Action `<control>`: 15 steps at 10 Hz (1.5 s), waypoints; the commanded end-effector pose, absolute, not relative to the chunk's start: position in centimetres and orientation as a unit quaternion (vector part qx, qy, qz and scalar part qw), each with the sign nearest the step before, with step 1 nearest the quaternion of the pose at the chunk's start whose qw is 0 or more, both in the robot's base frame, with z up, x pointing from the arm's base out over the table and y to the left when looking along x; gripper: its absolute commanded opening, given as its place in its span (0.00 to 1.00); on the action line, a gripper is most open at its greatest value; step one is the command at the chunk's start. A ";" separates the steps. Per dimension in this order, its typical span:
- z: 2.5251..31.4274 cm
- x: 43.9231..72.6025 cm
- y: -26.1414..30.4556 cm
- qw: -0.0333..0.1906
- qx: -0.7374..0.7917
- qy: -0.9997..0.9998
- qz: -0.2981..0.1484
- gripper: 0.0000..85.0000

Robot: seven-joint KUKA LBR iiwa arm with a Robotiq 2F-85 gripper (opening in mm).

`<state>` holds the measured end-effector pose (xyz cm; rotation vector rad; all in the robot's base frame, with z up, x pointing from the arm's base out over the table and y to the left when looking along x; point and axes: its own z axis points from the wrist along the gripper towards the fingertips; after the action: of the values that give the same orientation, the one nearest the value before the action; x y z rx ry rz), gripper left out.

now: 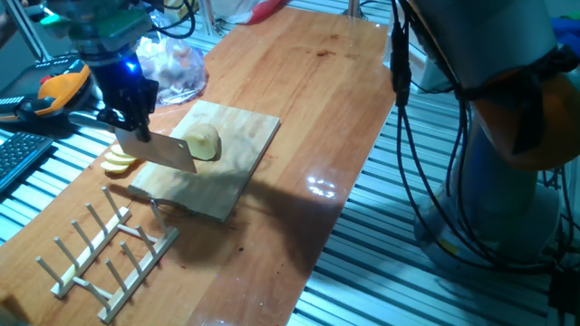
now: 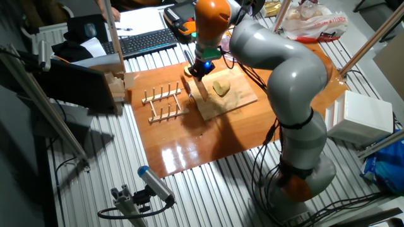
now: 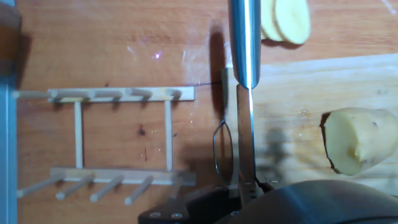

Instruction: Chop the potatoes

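Potato chunk, one, sits on the board, three slices beside; claw grips one knife.

A knife is running up the middle, standing over the left edge of the cutting board. Right of the knife a potato chunk is lying on the board, 3 slices are lying above it off the board, and a wooden rack is sitting to the knife's left.

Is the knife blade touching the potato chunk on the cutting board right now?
No. In the hand view the knife stands apart from the potato chunk, with bare cutting board showing between them.
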<state>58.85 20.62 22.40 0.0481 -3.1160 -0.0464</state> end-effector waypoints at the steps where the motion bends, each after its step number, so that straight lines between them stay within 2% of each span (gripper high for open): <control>1: 22.4 58.9 20.5 0.005 0.023 -1.000 -0.009 0.00; 2: 22.5 59.1 20.2 -0.001 0.031 -1.000 -0.002 0.00; 4: 23.2 60.5 16.4 0.001 0.038 -0.999 -0.004 0.00; 7: 24.9 62.3 10.2 0.018 0.063 -0.998 -0.026 0.00; 8: 25.4 62.7 8.6 0.024 0.067 -0.997 -0.022 0.00; 9: 25.5 62.9 7.3 0.020 0.069 -0.997 -0.009 0.00; 11: 25.5 63.2 6.0 0.020 0.071 -0.997 0.008 0.00; 15: 25.1 62.8 4.2 0.023 0.075 -0.997 0.014 0.00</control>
<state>62.80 6.21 25.09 0.2314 -3.0850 0.0422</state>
